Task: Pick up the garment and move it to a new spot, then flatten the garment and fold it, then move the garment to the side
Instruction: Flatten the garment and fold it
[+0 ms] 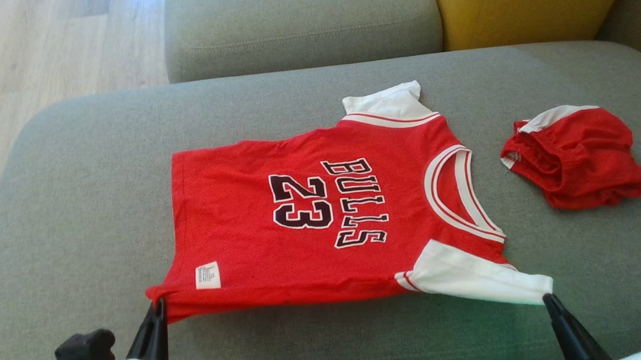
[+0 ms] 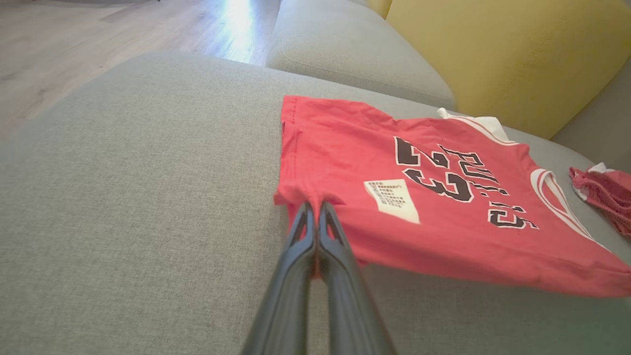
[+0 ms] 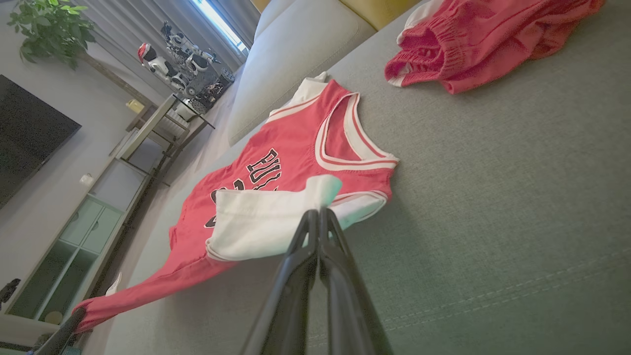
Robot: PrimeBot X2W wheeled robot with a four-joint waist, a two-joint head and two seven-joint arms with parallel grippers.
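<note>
Jersey (image 1: 322,217), red with "BULLS 23" on its upper face, lies spread on the grey sofa seat (image 1: 87,209) in the head view, neck toward the right and near edge raised slightly off the cushion. The left gripper (image 1: 158,304) is pinched tight on the near hem corner. The right gripper (image 1: 547,299) is closed on the tip of the near white sleeve (image 1: 462,273). Crumpled red shorts (image 1: 578,157) sit apart to the right, a yellow cushion (image 1: 522,10) stands behind and wooden floor (image 1: 54,45) shows at left.

In the left wrist view, the two dark fingers (image 2: 293,266) meet with red cloth bunched between them, a white label (image 2: 392,199) just beyond.

In the right wrist view, the fingers press together on the sleeve's end. The jersey's lifted edge runs down to the left gripper at lower left, and the shorts lie farther up the seat.
</note>
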